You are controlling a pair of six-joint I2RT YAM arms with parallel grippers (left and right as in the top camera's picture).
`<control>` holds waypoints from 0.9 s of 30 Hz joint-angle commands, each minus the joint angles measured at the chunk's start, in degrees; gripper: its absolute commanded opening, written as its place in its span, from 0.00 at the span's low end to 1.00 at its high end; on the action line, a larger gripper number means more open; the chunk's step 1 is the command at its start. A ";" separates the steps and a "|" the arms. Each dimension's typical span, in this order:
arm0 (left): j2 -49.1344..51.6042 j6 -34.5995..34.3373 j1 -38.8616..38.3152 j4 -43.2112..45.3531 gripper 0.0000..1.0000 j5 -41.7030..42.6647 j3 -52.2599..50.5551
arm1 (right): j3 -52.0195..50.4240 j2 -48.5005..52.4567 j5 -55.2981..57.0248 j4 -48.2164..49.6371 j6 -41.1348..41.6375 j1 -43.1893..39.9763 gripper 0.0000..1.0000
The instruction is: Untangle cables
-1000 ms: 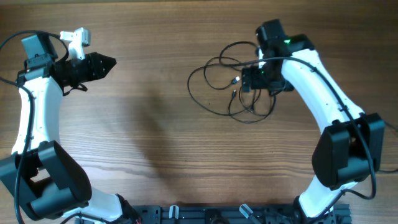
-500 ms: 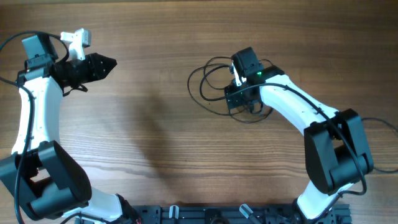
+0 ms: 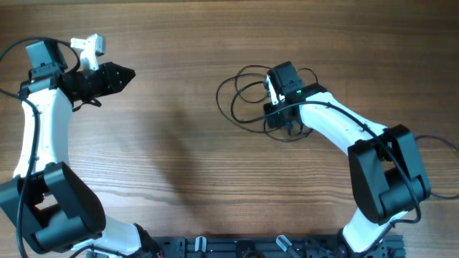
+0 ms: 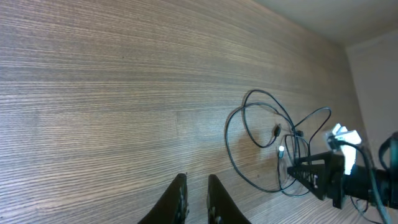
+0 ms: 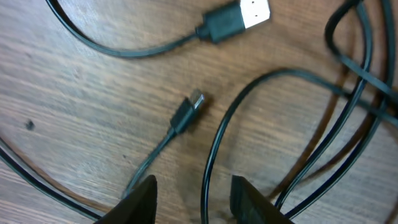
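The cables (image 3: 247,100) are thin black cords lying in overlapping loops on the wooden table (image 3: 179,158), right of centre. My right gripper (image 3: 281,120) is down in the tangle. In the right wrist view its jaws (image 5: 194,182) stand apart around one curved strand (image 5: 214,140) without touching it. A small dark plug (image 5: 186,112) and a larger plug with a white tip (image 5: 239,17) lie just ahead. My left gripper (image 3: 131,72) hovers far to the left, shut and empty; its fingers (image 4: 196,177) are nearly together. From there the cables (image 4: 261,130) lie well ahead.
The right arm (image 3: 344,122) reaches in from the lower right over the tangle's right side. More strands (image 5: 354,93) cross to the right of the right gripper. Bare wood lies between the two grippers.
My right gripper has moved left and down into the tangle, and its jaws have narrowed around one strand. The left arm has not moved.
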 commanded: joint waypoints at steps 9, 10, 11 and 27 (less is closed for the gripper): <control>-1.25 -0.11 0.09 -0.09 0.13 1.64 0.15 | -0.48 -0.15 -0.57 -0.35 1.29 -0.24 0.04; -1.25 -0.11 0.09 -0.07 0.13 1.64 0.15 | 1.79 -1.36 -0.55 -2.71 1.22 -0.22 0.04; -1.25 -0.11 0.09 -0.09 0.13 1.64 0.15 | 5.81 -3.39 -0.50 -7.02 1.16 -0.22 0.04; -1.25 -0.11 -2.43 -1.79 0.15 5.55 0.15 | 46.42 -33.64 7.48 -35.98 4.20 -0.50 0.04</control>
